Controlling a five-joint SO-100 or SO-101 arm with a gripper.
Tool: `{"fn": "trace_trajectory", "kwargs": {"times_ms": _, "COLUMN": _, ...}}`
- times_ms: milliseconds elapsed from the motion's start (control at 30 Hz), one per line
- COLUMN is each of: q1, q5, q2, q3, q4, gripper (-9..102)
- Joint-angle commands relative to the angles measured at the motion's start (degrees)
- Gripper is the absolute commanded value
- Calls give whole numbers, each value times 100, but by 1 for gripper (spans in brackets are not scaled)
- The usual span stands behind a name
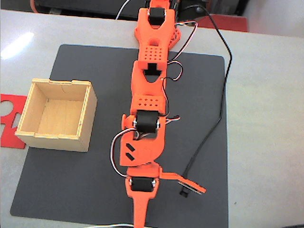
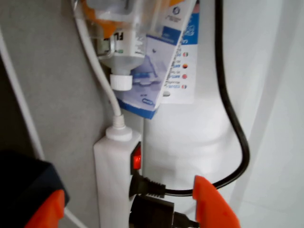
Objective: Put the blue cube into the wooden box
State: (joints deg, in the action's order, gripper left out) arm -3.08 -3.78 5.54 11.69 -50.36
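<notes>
The wooden box (image 1: pixel 53 141) is pale plywood, open-topped and empty. It stands at the left edge of the black mat (image 1: pixel 66 190) in the fixed view. The orange arm stretches down the middle of the mat, well to the right of the box. My gripper (image 1: pixel 171 209) is at the mat's near edge, open, with the wrist camera's mount sticking out to the right. In the wrist view the gripper (image 2: pixel 128 206) shows two orange fingertips (image 2: pixel 213 204) far apart. A dark navy block, apparently the blue cube (image 2: pixel 23 183), sits against the left fingertip. I cannot tell what holds it there.
A flat red cut-out sheet (image 1: pixel 9 118) lies left of the box. A black cable (image 1: pixel 221 114) runs across the mat's right side. Beyond the gripper, the wrist view shows a white power strip (image 2: pixel 111 175) with plugs, a bottle and a printed leaflet (image 2: pixel 166 61).
</notes>
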Motion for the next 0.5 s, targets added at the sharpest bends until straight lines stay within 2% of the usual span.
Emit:
{"fn": "trace_trajectory", "kwargs": {"times_ms": 0, "q1": 149, "q5": 26, "q2": 334, "q3": 176, "q4": -413, "gripper": 34}}
{"fn": "trace_trajectory", "kwargs": {"times_ms": 233, "q1": 422, "q5": -18, "q2": 422, "q3": 176, "q4": -1354, "gripper": 32}}
{"fn": "trace_trajectory", "kwargs": {"times_ms": 467, "q1": 527, "q5": -18, "q2": 598, "q3": 176, "q4": -1749, "gripper": 32}}
